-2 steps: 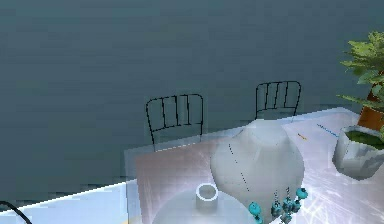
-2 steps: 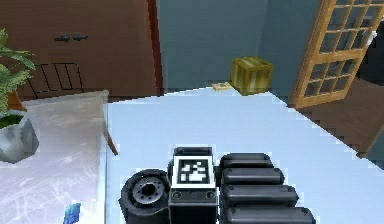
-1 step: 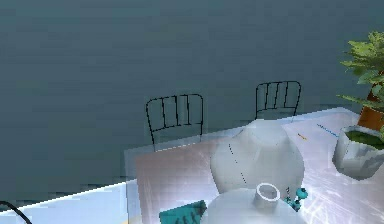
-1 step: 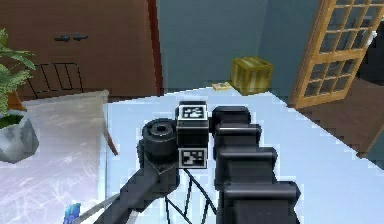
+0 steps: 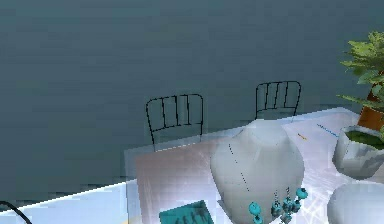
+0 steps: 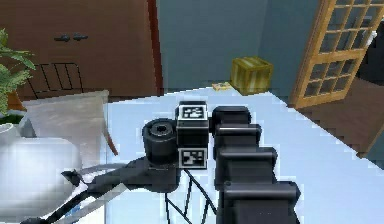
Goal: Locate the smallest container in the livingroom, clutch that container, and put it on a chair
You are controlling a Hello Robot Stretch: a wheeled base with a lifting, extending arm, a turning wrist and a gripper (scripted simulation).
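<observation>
A big white jewellery bust (image 5: 258, 160) stands on the pale table (image 5: 170, 170), with teal beads (image 5: 281, 207) hanging on it. Two smaller white pots (image 5: 357, 152) (image 5: 354, 205) sit to the right of it. Two dark wire chairs (image 5: 175, 116) (image 5: 278, 98) stand at the table's far side. In the arm side view the dark arm (image 6: 250, 170) reaches over the table (image 6: 310, 160). The gripper (image 6: 75, 185) points left, its thin fingers (image 6: 105, 176) next to the white bust (image 6: 35, 165). I cannot tell whether it holds anything.
A leafy potted plant (image 5: 368, 62) stands at the table's right end, and a teal object (image 5: 188, 213) lies at the near edge. In the arm side view: a wire chair (image 6: 60, 78), a yellow box (image 6: 252, 73) on the table's far corner, a glazed wooden door (image 6: 345, 50).
</observation>
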